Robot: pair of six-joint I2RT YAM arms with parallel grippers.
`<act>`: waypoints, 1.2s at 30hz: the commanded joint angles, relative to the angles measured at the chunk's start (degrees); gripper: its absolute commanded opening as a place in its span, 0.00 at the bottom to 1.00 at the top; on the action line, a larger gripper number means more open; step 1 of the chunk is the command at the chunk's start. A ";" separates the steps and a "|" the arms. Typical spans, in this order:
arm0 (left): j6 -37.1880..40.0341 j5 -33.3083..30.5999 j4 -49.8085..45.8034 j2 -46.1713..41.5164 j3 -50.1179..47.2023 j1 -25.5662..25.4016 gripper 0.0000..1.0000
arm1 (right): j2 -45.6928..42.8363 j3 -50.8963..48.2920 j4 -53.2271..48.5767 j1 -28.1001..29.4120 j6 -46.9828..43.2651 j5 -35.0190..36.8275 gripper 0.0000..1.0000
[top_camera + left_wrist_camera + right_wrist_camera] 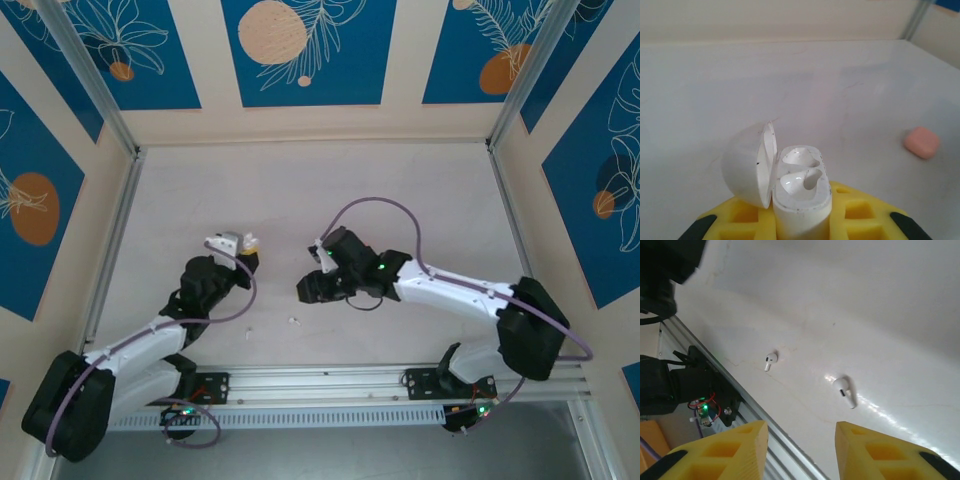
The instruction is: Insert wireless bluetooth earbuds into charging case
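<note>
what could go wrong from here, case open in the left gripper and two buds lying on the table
1. One white earbud and a second earbud lie loose on the table; the open right gripper could flick either toward the rail.
2. The white case, clamped in the left gripper, has narrow wells; a tilted bud could jam or miss.

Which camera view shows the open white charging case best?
The left wrist view: the white charging case sits close up, gripped by the left tool, lid open, both sockets visible and seemingly empty. In the top external view it is a small white shape at that tool's tip, without detail.
</note>
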 commanded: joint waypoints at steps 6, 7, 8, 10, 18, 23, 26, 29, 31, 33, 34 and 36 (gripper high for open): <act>-5.41 3.05 -11.21 -1.56 1.57 7.20 0.19 | 15.65 9.94 -1.76 4.91 14.15 -5.21 0.37; -5.39 3.72 -11.43 -1.30 1.59 8.05 0.19 | 17.66 11.78 -2.55 5.48 14.13 -5.86 0.37; -5.54 4.38 -11.91 -1.17 1.88 8.97 0.19 | 19.52 13.49 -3.22 5.97 14.17 -6.41 0.37; -5.28 4.98 -13.19 -0.91 2.53 10.53 0.19 | 22.83 16.83 -4.29 6.66 14.22 -7.64 0.37; -7.73 11.76 -13.61 1.68 4.51 18.69 0.19 | 32.14 26.36 -8.51 8.90 13.08 -9.60 0.36; -8.07 13.90 -12.98 2.70 5.68 19.79 0.19 | 35.43 29.89 -10.12 10.00 12.88 -10.83 0.36; -8.33 14.80 -12.62 2.33 5.90 20.03 0.19 | 37.05 31.51 -11.32 10.29 12.66 -11.33 0.36; -8.22 15.38 -12.39 1.53 5.66 20.16 0.19 | 38.04 32.29 -11.38 10.44 12.72 -12.05 0.35; -8.27 15.44 -12.27 0.73 5.30 20.23 0.19 | 38.74 32.77 -11.55 10.56 12.73 -12.56 0.35; -8.34 15.51 -12.28 0.04 5.12 20.25 0.19 | 39.47 33.36 -11.95 10.75 12.57 -12.86 0.36; -8.38 15.51 -12.28 -0.32 5.04 20.25 0.19 | 39.87 33.68 -12.22 10.84 12.38 -12.87 0.35; -8.38 15.75 -12.23 -0.79 4.99 20.25 0.20 | 40.50 34.24 -12.24 10.89 12.07 -12.87 0.35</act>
